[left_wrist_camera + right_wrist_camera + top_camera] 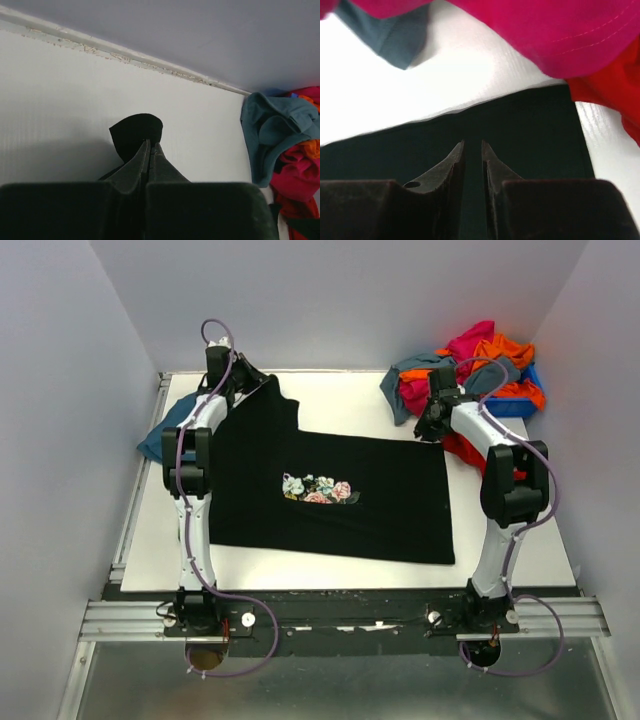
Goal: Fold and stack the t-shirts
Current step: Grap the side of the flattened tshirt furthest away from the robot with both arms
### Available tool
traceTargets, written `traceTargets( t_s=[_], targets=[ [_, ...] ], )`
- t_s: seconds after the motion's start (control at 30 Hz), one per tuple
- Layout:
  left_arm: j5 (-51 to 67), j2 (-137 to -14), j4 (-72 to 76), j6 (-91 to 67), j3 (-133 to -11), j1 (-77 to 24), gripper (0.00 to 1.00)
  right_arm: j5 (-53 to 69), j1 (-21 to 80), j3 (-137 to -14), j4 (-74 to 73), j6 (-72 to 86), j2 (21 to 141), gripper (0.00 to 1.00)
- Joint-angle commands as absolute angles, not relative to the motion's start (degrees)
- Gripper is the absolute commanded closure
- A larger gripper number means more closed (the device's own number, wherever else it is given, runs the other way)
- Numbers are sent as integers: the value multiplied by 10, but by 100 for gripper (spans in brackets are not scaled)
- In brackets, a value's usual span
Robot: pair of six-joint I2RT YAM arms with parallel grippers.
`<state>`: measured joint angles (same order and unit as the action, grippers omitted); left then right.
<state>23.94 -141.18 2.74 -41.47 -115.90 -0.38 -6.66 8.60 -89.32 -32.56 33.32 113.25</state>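
The left claw (152,144) is closed, and a rounded tuft of the black t-shirt (136,131) stands up pinched between its tapered dark fingertips. The right claw (472,146) has its jaws a narrow slit apart. Black cloth lies flat directly under it, but I cannot tell whether any of it sits between the pads.

The coming move turns on one relation. The shirt's long axis runs from one claw to the other, each claw sits at a far corner, and the whole body with its pink-white floral print (317,489) lies behind both claws, toward the arm bases. I judge that a fold would draw that far edge back over the body. The left side is ready for this, and the right corner probably needs a firmer pinch first.

The cloth is soft, matte and mostly smooth, its hem a straight line just ahead of the right claw. Ahead of both, the table (60,100) is bare white with a faint ribbed grain. Beyond the right claw, magenta (545,30), red (612,95) and grey-blue (390,40) t-shirts are heaped in loose, rumpled folds, spilling over a small blue bin (522,400). Off to the left claw's outer side, a teal-blue t-shirt (160,435) lies bunched at the table's edge.
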Motion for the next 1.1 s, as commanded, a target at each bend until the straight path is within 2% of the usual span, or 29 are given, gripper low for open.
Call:
traceTargets(
  t_s=[0.0,0.23,0.33,0.43,0.63,0.8,0.87,1.07],
  targets=[
    [261,-1377,59,-396,-1151,-5,100,-88,59,-924,-368,303,1168,71],
    [268,-1378,68,-405,-1144,-4,100,-74,11,-935,-382,291,1205,65],
    [270,-1379,66,-405,-1143,-5,100,-81,9,-951,-394,294,1218,67],
    [275,-1376,59,-403,-1141,-5,100,-103,9,-961,-395,294,1221,63],
    [275,-1361,43,-390,-1139,-5,100,-109,6,-993,-425,299,1247,62],
    [274,-1345,35,-381,-1134,-5,100,-109,6,-1010,-439,299,1257,59],
    [274,-1340,32,-378,-1133,-4,100,-110,6,-1004,-423,286,1250,51],
    [279,-1336,31,-376,-1133,-5,100,-90,5,-1011,-423,248,1262,50]
  ],
)
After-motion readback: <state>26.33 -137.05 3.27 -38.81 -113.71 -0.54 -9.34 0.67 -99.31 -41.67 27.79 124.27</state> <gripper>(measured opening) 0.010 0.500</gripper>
